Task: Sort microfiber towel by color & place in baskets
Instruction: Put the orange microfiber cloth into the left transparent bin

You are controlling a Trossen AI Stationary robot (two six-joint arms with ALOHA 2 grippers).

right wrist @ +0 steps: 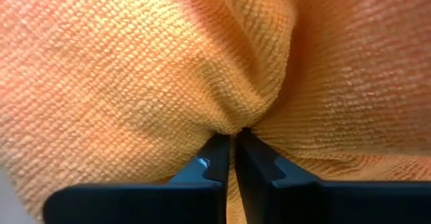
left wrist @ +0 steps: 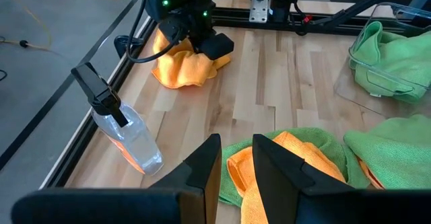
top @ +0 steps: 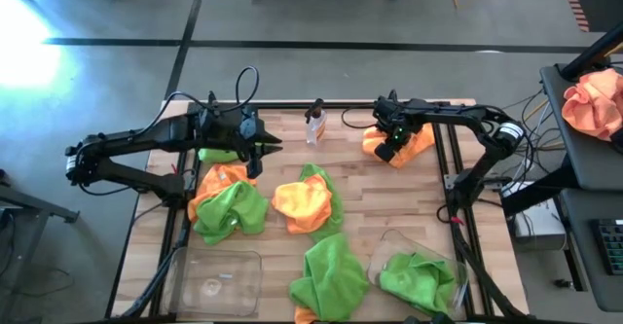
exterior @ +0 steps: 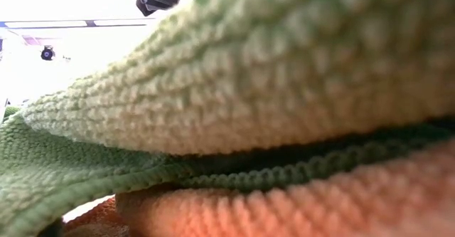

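Observation:
An orange microfiber towel (top: 407, 145) lies bunched at the table's far right, and my right gripper (top: 392, 141) stands over it, pointing down, shut on the cloth (right wrist: 135, 69). My left gripper (top: 257, 147) hovers at the far left, above the table, its fingers (left wrist: 205, 165) slightly apart with nothing between them. Below it lie an orange and a green towel (left wrist: 296, 157). More green and orange towels (top: 232, 205), (top: 304, 203), (top: 331, 273) are heaped mid-table. The near-left basket (top: 216, 281) holds no cloth. The near-right basket (top: 443, 266) holds a green towel (top: 417, 277). My right gripper pinches a gathered fold of the orange towel (right wrist: 232, 124) between its two fingertips, coming from above and pointing down. The cloth puckers toward the pinch. The rest of the towel (left wrist: 180, 68) lies bunched on the table.
A clear spray bottle (top: 314, 125) stands at the table's far edge between the arms. A green towel (exterior: 284, 73) over an orange one fills the low view. A peach cloth bundle (top: 596, 105) sits off the table at the right.

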